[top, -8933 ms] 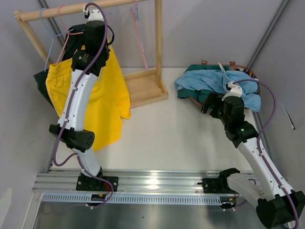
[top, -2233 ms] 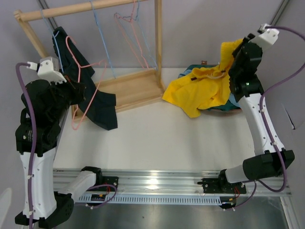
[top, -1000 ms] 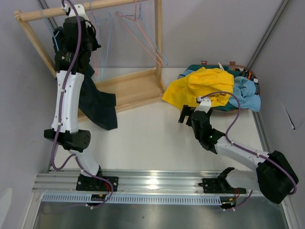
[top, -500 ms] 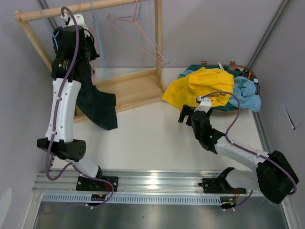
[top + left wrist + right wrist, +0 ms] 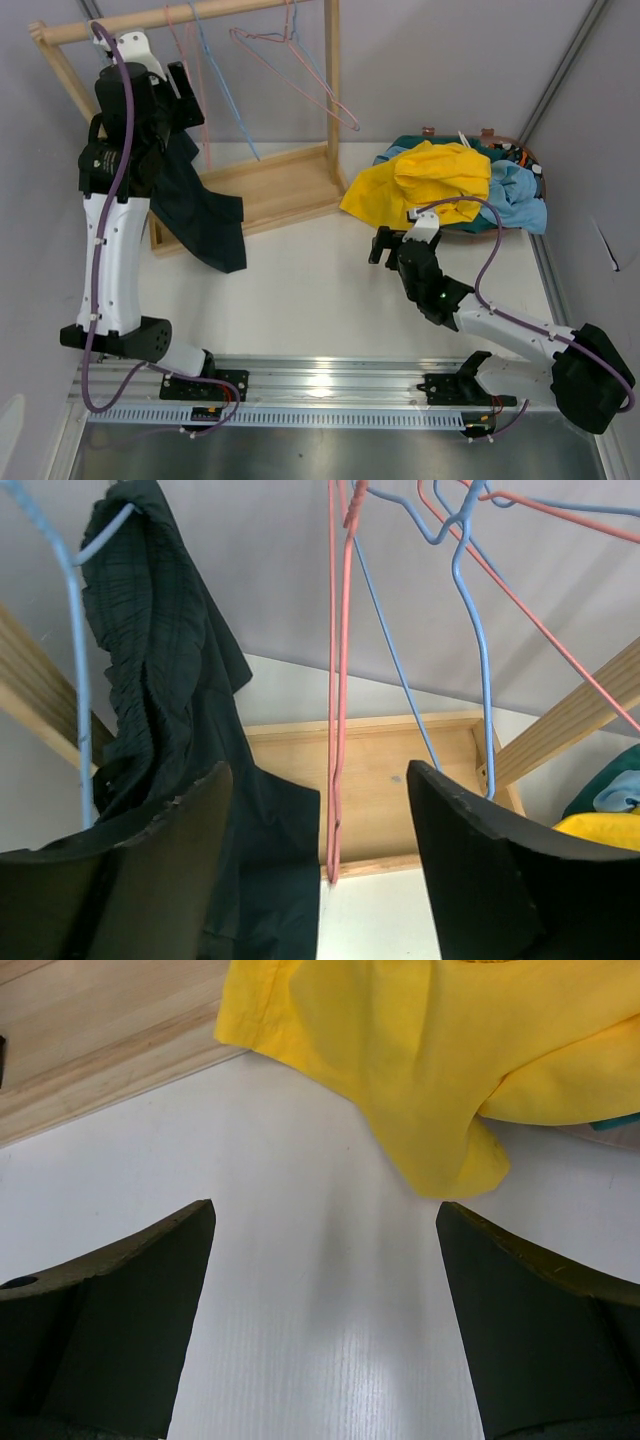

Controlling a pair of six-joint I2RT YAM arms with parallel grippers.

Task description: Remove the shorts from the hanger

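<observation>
Left fingers (image 5: 120,880) gape wide and empty up by the wooden rack (image 5: 290,185); black shorts (image 5: 170,710) hang at its left end; right fingers (image 5: 110,1300) wide too; yellow shorts (image 5: 400,1040) heaped right of the rack

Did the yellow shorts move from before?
Yes. The yellow shorts went right, from the left of the wooden rack to the clothes pile past its right post.

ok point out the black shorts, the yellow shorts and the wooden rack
black shorts (image 5: 205,225): top external view, lower draped part
yellow shorts (image 5: 430,180): top external view, middle of the fabric
wooden rack (image 5: 290,185): top external view, flat base board
</observation>
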